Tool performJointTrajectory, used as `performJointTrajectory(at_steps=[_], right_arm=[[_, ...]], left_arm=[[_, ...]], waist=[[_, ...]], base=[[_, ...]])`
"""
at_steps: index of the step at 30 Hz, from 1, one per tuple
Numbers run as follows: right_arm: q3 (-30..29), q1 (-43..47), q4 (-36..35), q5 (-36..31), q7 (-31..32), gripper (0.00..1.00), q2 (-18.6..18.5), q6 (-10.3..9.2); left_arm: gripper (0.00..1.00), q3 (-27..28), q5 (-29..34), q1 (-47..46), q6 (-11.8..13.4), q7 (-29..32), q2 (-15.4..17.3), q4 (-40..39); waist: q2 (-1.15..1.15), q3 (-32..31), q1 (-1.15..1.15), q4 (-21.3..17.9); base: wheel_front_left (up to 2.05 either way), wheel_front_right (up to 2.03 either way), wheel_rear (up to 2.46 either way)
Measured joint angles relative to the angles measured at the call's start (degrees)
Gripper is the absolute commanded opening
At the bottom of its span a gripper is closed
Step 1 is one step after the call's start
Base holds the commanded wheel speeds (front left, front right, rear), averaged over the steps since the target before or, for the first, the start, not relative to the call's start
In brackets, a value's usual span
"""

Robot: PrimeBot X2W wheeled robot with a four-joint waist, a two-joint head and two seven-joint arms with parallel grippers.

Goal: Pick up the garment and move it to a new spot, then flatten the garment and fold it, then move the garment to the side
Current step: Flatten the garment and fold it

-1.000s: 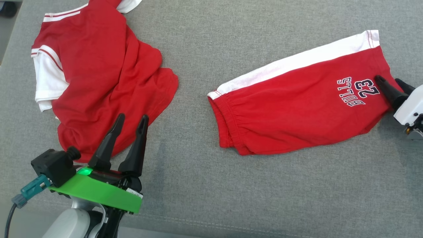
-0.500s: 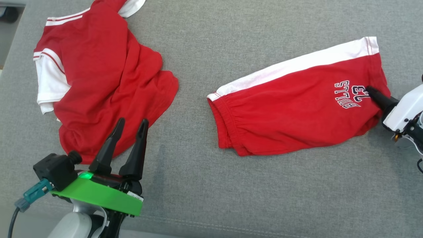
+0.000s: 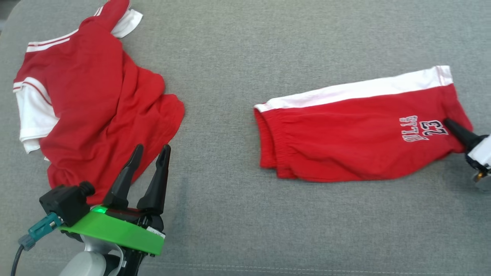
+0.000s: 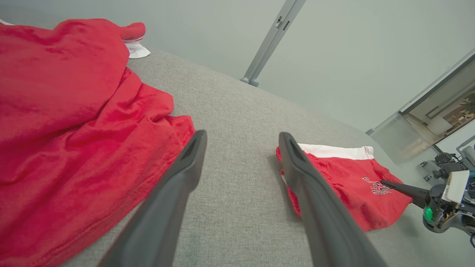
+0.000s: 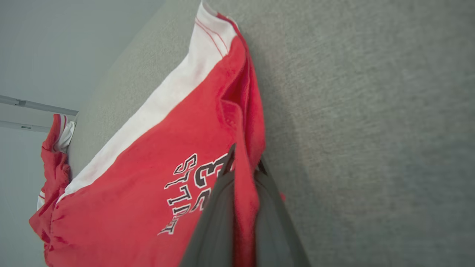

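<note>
Grey surface [image 3: 238, 57] carries the red shorts [image 3: 345, 149] at the right of the head view and a shirt [image 3: 96, 115] at upper left. Right gripper [image 3: 449, 124], fingers spread a second ago, now pinches the shorts' hem by the print. Left gripper [image 3: 150, 148] hovers at lower left, fingers apart.

Soft matt red-and-white knit cloth in shorts [image 3: 345, 153] and shirt [image 3: 96, 115]. Coarse grey woven cloth over desk [image 3: 230, 57], faintly fuzzy. Smooth matt dark plastic on left pincer [image 3: 152, 150]; smooth green plastic mount [image 3: 115, 230] behind, slightly shiny.
</note>
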Motion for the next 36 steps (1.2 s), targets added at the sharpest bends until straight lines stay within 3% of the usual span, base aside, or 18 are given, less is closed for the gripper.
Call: performJointTrajectory(at_steps=[8, 14, 18, 23, 30, 36], right_arm=[[-3.32, 4.53, -1.16, 2.55, -2.89, 0.0, -2.09, 0.44], [-3.48, 3.8, -11.06, 1.7, -5.27, 0.0, -1.68, 2.11], [0.15, 2.14, -19.11, -2.11, -5.19, 0.0, -1.29, 2.55], [6.64, 0.13, -26.98, -7.42, -3.38, 0.0, 1.66, 2.56], [13.34, -0.19, -29.95, -10.44, -1.47, 0.0, 8.22, 2.45], [14.82, -0.29, -27.93, -12.28, -1.54, 0.0, 11.59, -0.69]], left_arm=[[1.0, -0.04, 0.0, 0.14, 0.0, 0.02, -0.01, -0.03], [1.0, -0.31, 0.0, 0.36, 0.0, 0.55, -0.01, -0.21], [1.0, -0.58, 0.01, 0.37, 0.0, 0.93, -0.03, -0.31], [1.0, -1.13, 0.3, 0.25, 0.0, 1.54, -0.2, -0.2], [1.0, -2.53, 0.49, -0.51, -0.01, 2.04, -1.45, -0.08], [1.0, -2.3, 0.51, -0.52, -0.01, 2.04, -1.46, 0.1]], waist=[[0.0, -0.95, 0.0, -2.47], [0.0, -1.34, 0.0, -3.62], [0.0, -1.43, 0.0, -3.77], [0.0, -1.55, 0.0, -3.54], [0.0, -1.69, 0.0, -1.9], [0.0, -1.37, 0.0, -0.45]], base=[[0.0, 0.0, 0.0], [0.0, 0.0, 0.0], [0.0, 0.0, 0.0], [0.0, 0.0, 0.0], [0.0, 0.0, 0.0], [0.0, 0.0, 0.0]])
